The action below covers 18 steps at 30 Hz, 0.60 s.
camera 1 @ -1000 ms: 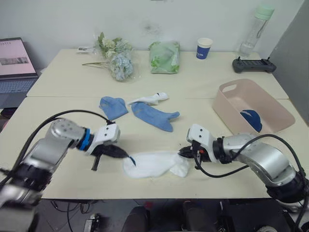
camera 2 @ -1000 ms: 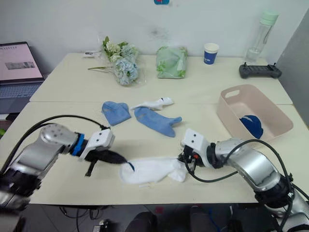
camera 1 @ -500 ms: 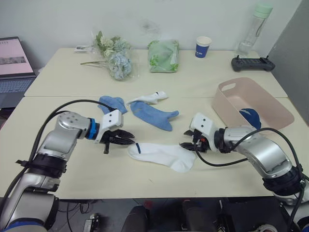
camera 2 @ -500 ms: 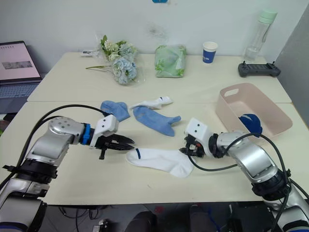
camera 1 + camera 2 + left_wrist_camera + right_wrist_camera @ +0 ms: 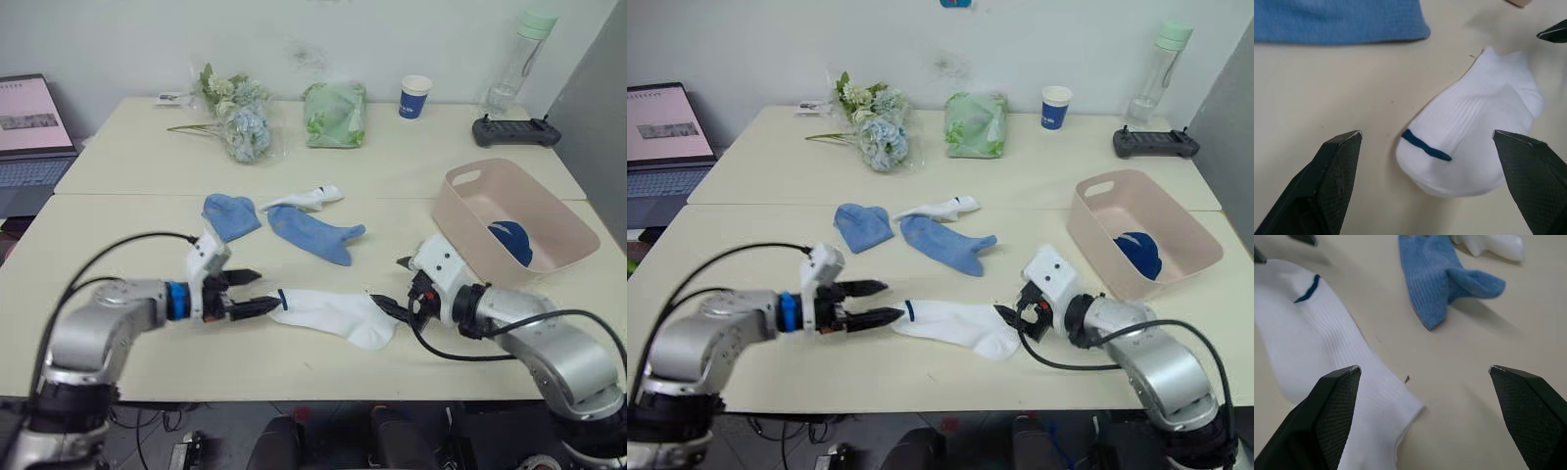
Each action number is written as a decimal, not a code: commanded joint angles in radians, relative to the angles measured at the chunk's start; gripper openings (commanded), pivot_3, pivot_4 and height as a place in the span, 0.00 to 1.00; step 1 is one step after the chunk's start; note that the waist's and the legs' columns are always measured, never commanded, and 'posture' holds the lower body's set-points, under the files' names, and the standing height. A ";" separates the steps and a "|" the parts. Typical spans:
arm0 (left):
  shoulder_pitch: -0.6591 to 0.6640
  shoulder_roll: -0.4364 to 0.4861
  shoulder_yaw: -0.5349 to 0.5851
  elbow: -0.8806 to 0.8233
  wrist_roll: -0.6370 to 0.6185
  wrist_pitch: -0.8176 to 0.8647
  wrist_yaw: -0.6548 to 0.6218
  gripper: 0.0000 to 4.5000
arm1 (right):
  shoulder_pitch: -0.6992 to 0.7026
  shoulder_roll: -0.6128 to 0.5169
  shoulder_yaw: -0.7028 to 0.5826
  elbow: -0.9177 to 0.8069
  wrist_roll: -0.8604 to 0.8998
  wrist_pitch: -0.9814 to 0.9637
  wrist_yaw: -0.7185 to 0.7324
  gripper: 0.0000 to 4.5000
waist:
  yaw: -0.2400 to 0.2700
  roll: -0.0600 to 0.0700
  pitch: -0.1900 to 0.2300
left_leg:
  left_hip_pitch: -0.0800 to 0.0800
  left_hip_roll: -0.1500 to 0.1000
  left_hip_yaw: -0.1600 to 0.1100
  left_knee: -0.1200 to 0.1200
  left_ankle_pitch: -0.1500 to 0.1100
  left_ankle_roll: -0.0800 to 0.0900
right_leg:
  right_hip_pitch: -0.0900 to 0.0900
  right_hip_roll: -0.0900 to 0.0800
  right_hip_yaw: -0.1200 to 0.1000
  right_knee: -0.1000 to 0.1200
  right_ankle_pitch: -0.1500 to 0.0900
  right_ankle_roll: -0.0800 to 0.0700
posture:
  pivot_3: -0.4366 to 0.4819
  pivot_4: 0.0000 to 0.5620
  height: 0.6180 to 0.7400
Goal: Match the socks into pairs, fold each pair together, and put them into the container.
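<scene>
Now, white sock (image 5: 333, 313): lies flat and stretched out on the near table (image 5: 137, 196), blue-marked cuff toward the left gripper, toe end toward the right gripper; a second ago it already lay stretched out between the two closed grippers, only a little rumpled, so the spreading step looks done
Left gripper (image 5: 257, 291): fingers spread wide and holding nothing, tips just beside the cuff; it has let go since the earlier view
Right gripper (image 5: 394, 287): fingers parted and empty, one tip just beside the toe end of the white sock; also released
Second white sock (image 5: 304, 200): crumpled farther back, touching the light blue socks; it is the likely partner to bring over next
Light blue socks (image 5: 315, 234): two, lying side by side behind the flattened white sock, not yet paired or folded
Container (image 5: 470, 208): pale pink tub at the right side of the table, well apart from the white sock, with one dark blue bundle (image 5: 510, 242) inside, probably the navy pair
Bystanders: flowers (image 5: 235, 117), green bag (image 5: 334, 114), blue paper cup (image 5: 414, 97)
Task reading: one pair appears stowed; white and light blue pairs remain
</scene>
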 commanded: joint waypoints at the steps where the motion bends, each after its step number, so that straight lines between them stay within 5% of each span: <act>1: 0.007 -0.023 0.058 -0.071 -0.050 0.102 0.107 1.00 | 0.065 0.009 0.027 -0.050 -0.039 -0.063 -0.046 1.00 | 0.000 0.000 0.000 | 0.000 0.000 0.000 0.000 0.000 0.000 | 0.000 0.000 0.000 0.000 0.000 0.000 | 0.48 0.27 1.00; 7: 0.067 -0.050 0.031 -0.132 -0.068 0.183 0.214 1.00 | 0.151 0.034 0.086 0.004 -0.085 -0.117 -0.084 1.00 | -0.002 0.001 -0.002 | 0.002 0.000 0.001 -0.001 0.000 0.000 | 0.000 0.000 0.001 0.000 0.000 0.000 | 0.48 0.27 1.00; 9: 0.082 -0.079 0.024 -0.163 -0.084 0.212 0.247 0.91 | 0.175 0.041 0.097 0.021 -0.091 -0.120 -0.088 0.96 | -0.001 0.001 -0.003 | 0.002 0.000 0.001 -0.001 0.000 0.000 | 0.001 0.000 0.001 0.000 0.000 0.000 | 0.48 0.27 1.00; 12: 0.097 -0.088 -0.002 -0.175 -0.072 0.205 0.275 0.73 | 0.189 0.043 0.107 0.036 -0.099 -0.122 -0.087 0.80 | 0.000 0.001 -0.006 | 0.003 0.000 0.001 -0.001 0.000 0.000 | 0.002 0.000 0.001 -0.001 0.000 0.000 | 0.48 0.27 1.00; 18: 0.091 -0.097 -0.052 -0.153 -0.042 0.136 0.299 0.31 | 0.190 0.037 0.138 0.035 -0.110 -0.138 -0.073 0.31 | 0.000 0.002 -0.015 | 0.004 -0.001 0.001 -0.001 0.000 0.000 | 0.003 0.000 0.001 -0.002 0.000 0.000 | 0.48 0.27 1.00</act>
